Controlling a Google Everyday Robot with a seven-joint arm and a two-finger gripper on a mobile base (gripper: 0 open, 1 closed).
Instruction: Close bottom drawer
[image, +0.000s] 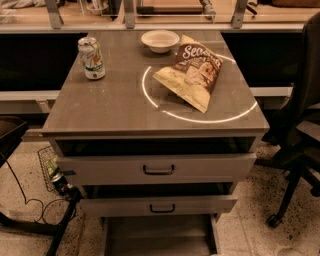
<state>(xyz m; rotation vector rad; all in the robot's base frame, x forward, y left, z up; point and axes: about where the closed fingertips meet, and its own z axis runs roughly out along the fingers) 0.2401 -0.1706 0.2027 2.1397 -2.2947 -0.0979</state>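
Note:
The grey cabinet (100, 110) has three light grey drawers. The top drawer (210, 169) and the middle drawer (200, 205) each stand slightly out and show a small black bar handle. The bottom drawer (160, 237) is pulled far out. I look down into its inside, and its front and handle are cut off by the lower edge of the view. My gripper and arm are not in view.
On the cabinet top are a drink can (91, 57), a white bowl (160, 40), a chip bag (192, 72) and a bright ring of light (200, 117). An office chair (300, 135) stands to the right. A wire basket (50, 167), cables and a black stand are at the left.

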